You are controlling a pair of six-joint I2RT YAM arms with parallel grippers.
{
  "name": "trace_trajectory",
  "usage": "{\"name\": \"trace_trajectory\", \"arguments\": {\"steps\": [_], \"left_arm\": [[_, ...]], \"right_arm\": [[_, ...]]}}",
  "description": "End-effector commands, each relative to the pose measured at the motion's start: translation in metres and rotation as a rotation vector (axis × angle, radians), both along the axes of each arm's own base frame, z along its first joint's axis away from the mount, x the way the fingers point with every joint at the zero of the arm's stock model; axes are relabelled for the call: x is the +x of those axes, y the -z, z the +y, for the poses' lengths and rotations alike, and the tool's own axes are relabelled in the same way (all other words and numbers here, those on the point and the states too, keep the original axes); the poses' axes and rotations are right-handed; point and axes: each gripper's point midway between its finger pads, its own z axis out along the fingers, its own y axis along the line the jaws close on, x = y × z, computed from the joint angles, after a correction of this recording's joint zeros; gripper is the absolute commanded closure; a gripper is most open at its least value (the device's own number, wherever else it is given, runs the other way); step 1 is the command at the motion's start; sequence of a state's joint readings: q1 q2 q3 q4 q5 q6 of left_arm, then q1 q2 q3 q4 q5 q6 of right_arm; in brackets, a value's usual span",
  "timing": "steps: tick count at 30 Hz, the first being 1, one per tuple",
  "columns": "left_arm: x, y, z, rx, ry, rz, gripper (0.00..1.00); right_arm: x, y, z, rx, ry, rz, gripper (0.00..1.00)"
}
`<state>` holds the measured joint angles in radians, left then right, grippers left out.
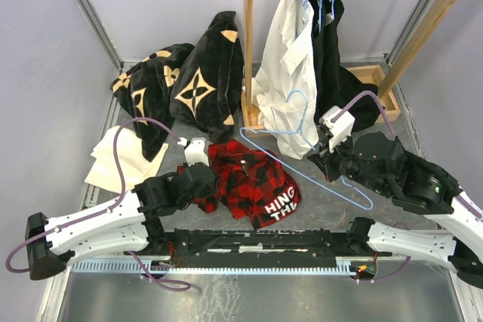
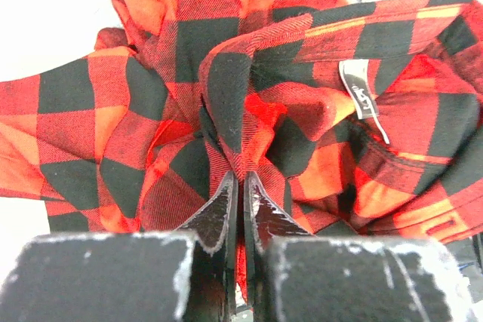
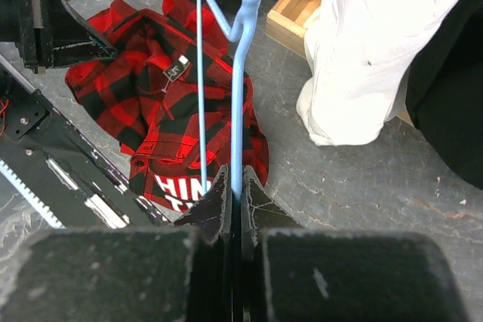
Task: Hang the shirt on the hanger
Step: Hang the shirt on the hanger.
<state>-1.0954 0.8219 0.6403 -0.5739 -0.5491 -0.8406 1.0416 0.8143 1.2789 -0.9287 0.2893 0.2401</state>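
Gripping the hanger (image 3: 240, 96) by 1 slanted wire in the right gripper (image 3: 235, 190), jaws clamped on it; long bar running far-left to near-right, hook toward the white shirt (image 1: 287, 73). Pinching a fold of the shirt (image 1: 253, 182) near its collar label with the left gripper (image 2: 241, 186), jaws tight. Crumpled on the table (image 1: 324, 213) between both arms, no clear long axis, white lettering cut off by folds. Behind, a wooden tray (image 1: 371, 73), contents hidden by black cloth (image 1: 332, 58).
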Motion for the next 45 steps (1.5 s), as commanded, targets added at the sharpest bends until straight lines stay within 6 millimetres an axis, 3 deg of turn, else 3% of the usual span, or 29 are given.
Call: {"name": "trace_trajectory", "arguments": {"steps": [1,7,13,21,28,32,36,39,40,45], "left_arm": [[0.010,-0.049,-0.008,-0.109,-0.022,-0.089,0.97],[0.011,-0.072,-0.011,-0.086,0.009,-0.107,0.97],[0.009,-0.081,-0.018,-0.094,0.048,-0.102,0.97],[0.007,-0.095,-0.027,-0.085,0.104,-0.106,0.97],[0.004,-0.109,-0.041,-0.094,0.178,-0.104,0.97],[0.001,-0.130,-0.051,-0.096,0.246,-0.113,0.97],[0.000,-0.159,-0.060,-0.043,0.323,-0.121,0.97],[0.004,-0.185,-0.063,0.033,0.364,-0.130,0.97],[0.005,-0.204,-0.064,0.037,0.373,-0.150,0.97],[0.006,-0.247,-0.062,0.102,0.423,-0.176,0.97]], "right_arm": [[-0.004,-0.034,-0.007,0.037,-0.077,-0.137,1.00],[-0.025,-0.042,-0.007,-0.021,-0.247,-0.173,1.00],[-0.040,-0.022,0.002,-0.084,-0.355,-0.094,1.00],[-0.030,0.005,0.024,-0.128,-0.376,-0.054,1.00],[-0.015,0.012,0.052,-0.116,-0.386,-0.066,1.00],[-0.004,0.012,0.066,-0.103,-0.360,-0.062,1.00],[-0.003,-0.001,0.080,-0.042,-0.385,-0.084,1.00],[-0.009,-0.022,0.092,0.047,-0.436,-0.099,1.00],[-0.012,-0.030,0.096,0.082,-0.462,-0.103,1.00],[-0.016,-0.067,0.109,0.231,-0.516,-0.132,1.00]]}}
